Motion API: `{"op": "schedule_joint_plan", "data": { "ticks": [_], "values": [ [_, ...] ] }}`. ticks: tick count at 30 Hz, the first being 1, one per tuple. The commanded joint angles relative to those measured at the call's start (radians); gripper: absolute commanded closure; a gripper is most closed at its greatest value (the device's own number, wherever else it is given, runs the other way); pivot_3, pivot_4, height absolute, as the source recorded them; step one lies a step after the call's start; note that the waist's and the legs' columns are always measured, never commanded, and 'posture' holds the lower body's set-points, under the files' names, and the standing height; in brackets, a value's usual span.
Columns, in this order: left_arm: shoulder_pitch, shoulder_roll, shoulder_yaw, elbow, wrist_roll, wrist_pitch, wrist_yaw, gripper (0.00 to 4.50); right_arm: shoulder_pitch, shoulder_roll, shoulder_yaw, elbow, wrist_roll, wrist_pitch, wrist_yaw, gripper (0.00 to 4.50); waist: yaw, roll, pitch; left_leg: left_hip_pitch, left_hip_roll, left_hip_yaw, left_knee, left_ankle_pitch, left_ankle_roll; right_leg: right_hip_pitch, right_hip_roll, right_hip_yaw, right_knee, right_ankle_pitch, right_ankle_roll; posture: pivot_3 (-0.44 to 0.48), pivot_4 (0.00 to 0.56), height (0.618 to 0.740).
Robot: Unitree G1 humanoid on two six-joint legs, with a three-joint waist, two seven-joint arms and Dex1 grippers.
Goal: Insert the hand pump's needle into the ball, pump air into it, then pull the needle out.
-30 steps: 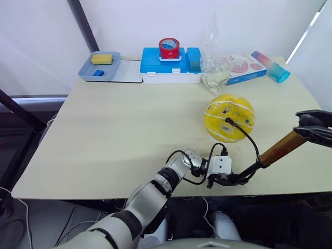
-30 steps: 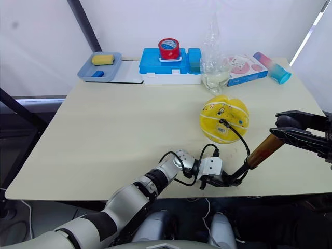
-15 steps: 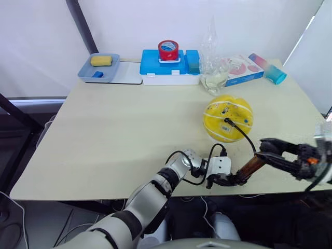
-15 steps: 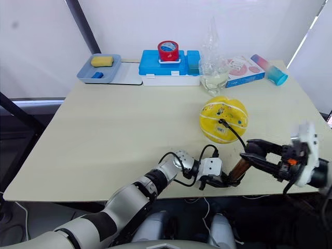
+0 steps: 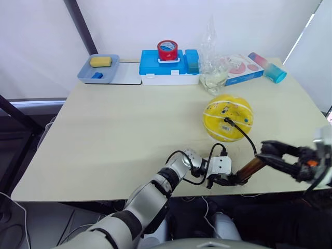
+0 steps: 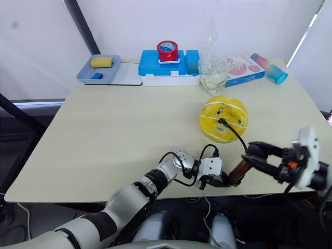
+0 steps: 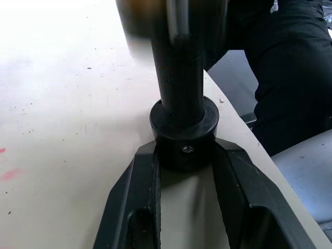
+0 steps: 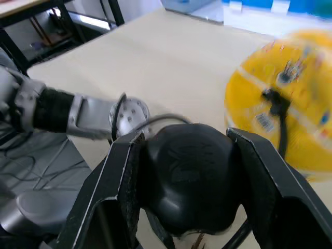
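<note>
The yellow ball (image 5: 228,118) rests on the right half of the table, with the thin black hose (image 5: 246,139) plugged into its near side. The hose curves down to the hand pump (image 5: 250,167), which lies slanted near the front edge. My left gripper (image 5: 231,180) is shut on the pump's black base cap (image 7: 184,137), one finger on each side. My right gripper (image 5: 265,151) is shut on the black handle (image 8: 184,176), pushed down close to the bronze barrel. The right wrist view shows the ball (image 8: 290,119) just beyond the handle.
At the back stand a grey tray (image 5: 85,72) with a yellow sponge, a blue box (image 5: 153,62) with a red tape roll (image 5: 167,49) on top, a clear plastic bag (image 5: 212,62), a flat carton (image 5: 239,68) and a tube (image 5: 270,67). The table's front edge runs just below the pump.
My right gripper has pushed the handle down and to the left along the pump, so much less bronze barrel shows. It is moving now. The ball and left gripper stayed put.
</note>
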Motion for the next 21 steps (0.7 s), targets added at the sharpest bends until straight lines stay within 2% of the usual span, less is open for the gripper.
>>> {"op": "schedule_joint_plan", "data": {
  "ticks": [1, 6, 12, 16, 19, 21],
  "values": [
    [0.005, -0.066, -0.040, 0.053, 0.052, 0.022, -0.023, 3.55, -0.040, -0.066, -0.184, 0.012, 0.069, 0.053, -0.036, 2.50, 0.000, -0.001, 0.001, 0.000, 0.000, 0.000, 0.000, 0.000, 0.000, 0.000, -0.001, -0.001, 0.000, 0.000, 0.000, 0.000, 0.150, 0.729],
    [0.008, -0.066, -0.042, 0.052, 0.053, 0.020, -0.025, 3.55, -0.081, -0.155, -0.333, 0.059, 0.171, 0.168, -0.038, 2.50, -0.001, 0.000, 0.002, -0.001, 0.000, 0.005, 0.000, -0.002, 0.003, 0.000, -0.003, -0.001, -0.004, 0.003, 0.003, 0.000, 0.150, 0.729],
    [0.008, -0.063, -0.043, 0.052, 0.053, 0.018, -0.026, 3.55, -0.167, -0.223, -0.406, 0.115, 0.255, 0.255, -0.072, 2.50, -0.002, 0.001, 0.002, -0.001, 0.000, 0.006, 0.000, -0.003, 0.004, 0.000, -0.004, -0.001, -0.006, 0.003, 0.003, 0.000, 0.150, 0.729],
    [0.008, -0.063, -0.042, 0.052, 0.053, 0.018, -0.026, 3.55, -0.156, -0.191, -0.365, 0.079, 0.230, 0.278, -0.082, 2.50, -0.001, 0.003, 0.002, -0.001, 0.000, 0.007, 0.000, -0.005, 0.005, 0.000, -0.004, -0.001, -0.010, 0.004, 0.003, 0.000, 0.150, 0.729],
    [0.009, -0.063, -0.042, 0.051, 0.053, 0.018, -0.024, 3.55, -0.078, -0.117, -0.270, 0.010, 0.152, 0.248, -0.079, 2.50, -0.003, 0.003, 0.002, -0.001, 0.000, 0.008, 0.000, -0.006, 0.006, 0.001, -0.004, -0.001, -0.012, 0.005, 0.003, 0.000, 0.150, 0.729],
    [0.008, -0.063, -0.042, 0.052, 0.053, 0.018, -0.023, 3.55, -0.037, -0.073, -0.187, -0.023, 0.090, 0.211, -0.082, 2.50, -0.012, -0.002, -0.005, 0.001, 0.000, 0.010, 0.000, -0.010, 0.007, 0.004, -0.004, -0.002, -0.018, 0.008, 0.007, 0.000, 0.150, 0.729]
  ]
}}
